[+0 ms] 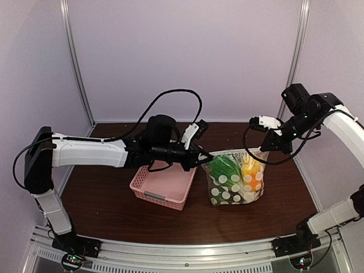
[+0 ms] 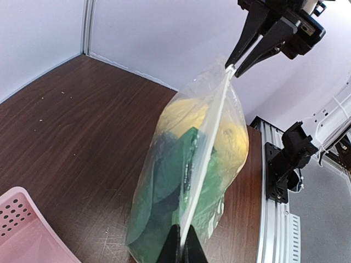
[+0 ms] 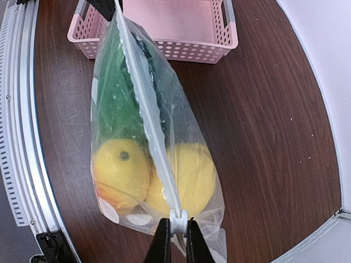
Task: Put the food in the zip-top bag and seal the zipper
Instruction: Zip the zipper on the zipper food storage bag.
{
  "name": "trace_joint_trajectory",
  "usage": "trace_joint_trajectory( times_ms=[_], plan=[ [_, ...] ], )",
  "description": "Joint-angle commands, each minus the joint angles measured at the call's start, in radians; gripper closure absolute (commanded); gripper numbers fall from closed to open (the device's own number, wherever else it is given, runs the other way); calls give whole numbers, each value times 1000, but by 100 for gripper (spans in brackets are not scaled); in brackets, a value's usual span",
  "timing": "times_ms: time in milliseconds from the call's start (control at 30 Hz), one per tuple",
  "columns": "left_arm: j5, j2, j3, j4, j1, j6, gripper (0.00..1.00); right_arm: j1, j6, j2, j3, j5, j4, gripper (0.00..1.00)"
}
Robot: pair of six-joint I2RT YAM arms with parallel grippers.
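Note:
The dotted clear zip-top bag [image 1: 236, 179] stands on the table, held up by its mouth edge between both grippers. Inside it are green leafy food [image 3: 115, 104] and two round yellow fruits [image 3: 120, 167], one with an orange blush [image 1: 249, 166]. The zipper [image 3: 145, 109] runs taut as one straight strip from gripper to gripper. My left gripper [image 2: 181, 241] is shut on the zipper's left end. My right gripper [image 3: 175, 230] is shut on the white slider [image 3: 177, 219] at the right end. In the top view the left gripper [image 1: 203, 154] and the right gripper [image 1: 266, 147] flank the bag.
The pink lattice basket [image 1: 162, 187] sits just left of the bag, no food showing in it. The aluminium rail [image 1: 187, 256] runs along the near table edge. Enclosure walls stand at the back and sides.

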Motion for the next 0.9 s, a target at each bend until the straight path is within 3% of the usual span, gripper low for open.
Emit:
trace_joint_trajectory(
  times_ms=[0, 867],
  plan=[
    [-23, -12, -21, 5, 28, 16, 100, -63, -45, -30, -24, 115, -57, 100],
    [-36, 16, -9, 18, 39, 18, 100, -198, -111, 3, -31, 123, -62, 100]
  ],
)
